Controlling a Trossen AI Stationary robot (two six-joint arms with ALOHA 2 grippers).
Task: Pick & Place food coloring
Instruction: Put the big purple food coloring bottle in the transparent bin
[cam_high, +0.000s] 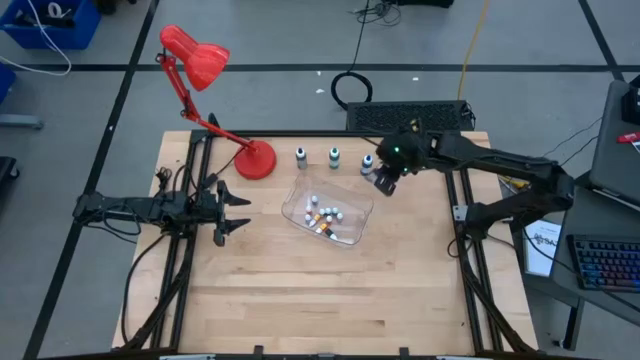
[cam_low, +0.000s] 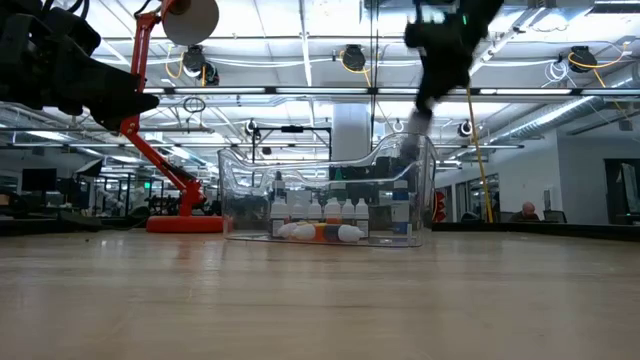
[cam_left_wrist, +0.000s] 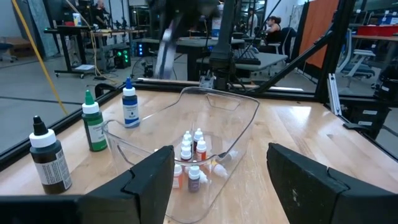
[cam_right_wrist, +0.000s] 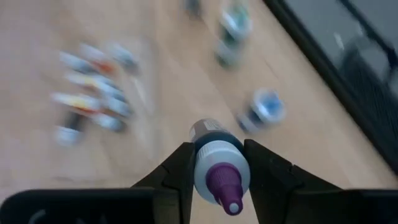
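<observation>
Three food coloring bottles stand upright in a row near the table's far edge: black-capped (cam_left_wrist: 45, 158), green (cam_left_wrist: 93, 127) and blue (cam_left_wrist: 129, 107). A fourth bottle (cam_right_wrist: 217, 169), with a purple nozzle and pale shoulder, sits between the fingers of my right gripper (cam_high: 385, 182), which hovers just right of the blue bottle (cam_high: 368, 163) and over the far right corner of the clear tray (cam_high: 345, 190). My left gripper (cam_high: 235, 210) waits open, left of the tray. My right gripper (cam_right_wrist: 217, 149) pinches the purple-tipped bottle between its two fingers, one finger (cam_right_wrist: 177, 168) on each side of the pale shoulder (cam_right_wrist: 208, 158) just below the nozzle. The fingers come from above, pointing down. The bottle is lifted clear of the table, nozzle up toward the wrist.
A clear plastic tray (cam_left_wrist: 245, 121) at the table's middle holds several tiny dropper bottles (cam_left_wrist: 189, 158), some upright, some lying. A red desk lamp (cam_high: 255, 160) stands at the far left. Bare wood lies on the near half of the table (cam_high: 320, 290).
</observation>
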